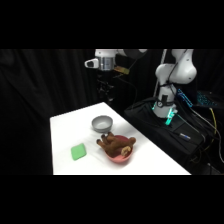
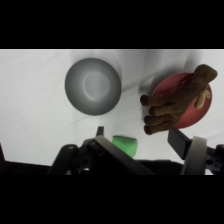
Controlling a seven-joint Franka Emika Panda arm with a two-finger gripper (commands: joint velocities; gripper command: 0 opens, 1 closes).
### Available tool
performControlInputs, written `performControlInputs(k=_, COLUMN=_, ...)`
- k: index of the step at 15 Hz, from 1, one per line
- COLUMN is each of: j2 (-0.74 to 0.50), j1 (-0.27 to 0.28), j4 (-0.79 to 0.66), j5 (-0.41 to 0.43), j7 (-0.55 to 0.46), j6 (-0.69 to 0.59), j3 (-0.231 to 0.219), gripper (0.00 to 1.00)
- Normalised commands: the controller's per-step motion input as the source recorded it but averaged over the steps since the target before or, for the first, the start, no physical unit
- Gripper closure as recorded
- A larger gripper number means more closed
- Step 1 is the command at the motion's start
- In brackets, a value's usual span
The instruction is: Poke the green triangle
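Apparently spread claw (image 2: 140,145) over green triangle (image 2: 125,145), wrist view only, side view shows triangle unobstructed beside pink bowl (image 1: 120,158)

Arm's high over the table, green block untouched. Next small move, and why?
Probably bring the gripper down and toward the table's near-left part, over the green triangle. In the side view the gripper hangs well above the grey bowl, not the block. The wrist view shows the block only at the frame's bottom edge, half hidden by the linkage, with the pink bowl and plush toy off to the side.
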Motion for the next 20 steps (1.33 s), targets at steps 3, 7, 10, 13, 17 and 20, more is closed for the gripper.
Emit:
performControlInputs(k=3, j2=0.07, j1=-0.012, j4=0.11, j5=0.002, j7=0.03, j6=-0.04, j3=0.014, gripper=0.00)
performControlInputs(k=7, j2=0.27, j1=-0.002, j4=0.43, j5=0.095, j7=-0.03, j6=-0.13, j3=0.006, gripper=0.00)
performControlInputs(k=10, j2=0.43, j1=-0.003, j4=0.64, j5=0.200, j7=-0.10, j6=-0.20, j3=-0.001, gripper=0.00)
performControlInputs(k=13, j2=0.48, j1=-0.016, j4=0.73, j5=0.206, j7=-0.11, j6=-0.27, j3=0.015, gripper=0.00)
performControlInputs(k=17, j2=0.46, j1=-0.018, j4=0.72, j5=0.119, j7=-0.07, j6=-0.26, j3=0.040, gripper=0.00)
performControlInputs(k=20, j2=0.42, j1=-0.029, j4=0.67, j5=0.076, j7=-0.04, j6=-0.20, j3=0.038, gripper=0.06)
